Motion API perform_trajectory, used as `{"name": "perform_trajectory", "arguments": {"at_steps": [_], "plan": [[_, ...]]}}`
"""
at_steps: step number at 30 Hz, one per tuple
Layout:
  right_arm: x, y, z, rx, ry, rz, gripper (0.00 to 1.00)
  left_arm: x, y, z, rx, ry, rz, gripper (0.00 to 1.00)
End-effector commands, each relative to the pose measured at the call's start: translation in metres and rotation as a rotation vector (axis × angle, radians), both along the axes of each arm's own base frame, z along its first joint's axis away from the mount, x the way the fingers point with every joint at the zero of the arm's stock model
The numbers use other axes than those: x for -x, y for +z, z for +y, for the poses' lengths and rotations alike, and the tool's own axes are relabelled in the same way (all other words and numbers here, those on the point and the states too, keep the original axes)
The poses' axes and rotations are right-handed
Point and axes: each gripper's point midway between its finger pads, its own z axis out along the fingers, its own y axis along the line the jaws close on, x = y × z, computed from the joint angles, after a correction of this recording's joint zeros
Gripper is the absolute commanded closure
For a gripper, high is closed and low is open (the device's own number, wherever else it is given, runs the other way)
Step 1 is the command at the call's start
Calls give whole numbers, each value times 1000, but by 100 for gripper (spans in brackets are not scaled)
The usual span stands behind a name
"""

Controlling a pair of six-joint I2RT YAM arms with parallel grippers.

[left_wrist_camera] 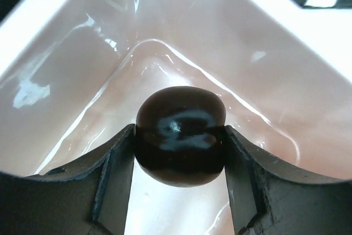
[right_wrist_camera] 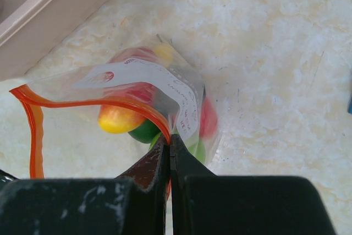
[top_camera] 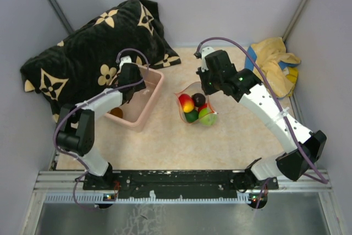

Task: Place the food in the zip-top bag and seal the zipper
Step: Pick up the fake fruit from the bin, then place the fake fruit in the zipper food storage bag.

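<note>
1. Fingers (left_wrist_camera: 110, 185) of the left gripper (left_wrist_camera: 179, 147) clamp a dark brown toy fruit (left_wrist_camera: 180, 116) inside the pink tub (left_wrist_camera: 77, 42), near one corner.
2. Closed tight, the right gripper (right_wrist_camera: 169, 149) pinches the bag (right_wrist_camera: 184, 108) at its orange-red zipper (right_wrist_camera: 88, 102), just right of the tub.
3. Bag mouth stands open; red, yellow and green toy food (right_wrist_camera: 118, 120) sits inside, apart from the tub.

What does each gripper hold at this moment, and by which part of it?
The left gripper holds a dark brown toy fruit by its two sides. The right gripper pinches the zip-top bag at its zipper strip.
</note>
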Motion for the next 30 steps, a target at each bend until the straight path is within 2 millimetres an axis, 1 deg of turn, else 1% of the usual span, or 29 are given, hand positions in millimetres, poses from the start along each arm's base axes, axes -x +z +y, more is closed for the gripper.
{"name": "perform_trajectory", "arguments": {"at_steps": [1, 5, 8, 12, 18, 22, 27, 28, 30], "plan": [[-11, 21, 3, -40, -7, -65, 100, 11, 28, -1, 6, -57, -33, 52], [-11, 22, 5, -46, -2, -67, 100, 25, 54, -12, 30, -160, -53, 54], [-13, 26, 5, -52, -1, -76, 100, 38, 72, -24, 52, -260, -86, 55], [-14, 31, 6, -54, 2, -88, 100, 59, 101, -40, 100, -378, -154, 55], [-16, 38, 5, -48, 1, -102, 100, 86, 131, -62, 149, -555, -229, 55], [-17, 41, 5, -48, 0, -108, 100, 106, 155, -81, 201, -686, -286, 55], [-17, 38, 7, -53, 3, -100, 100, 132, 185, -105, 246, -820, -379, 56], [-17, 38, 8, -58, 4, -100, 100, 137, 190, -110, 247, -848, -397, 56], [-17, 36, 10, -64, 6, -95, 100, 151, 196, -129, 247, -918, -418, 56]]}}
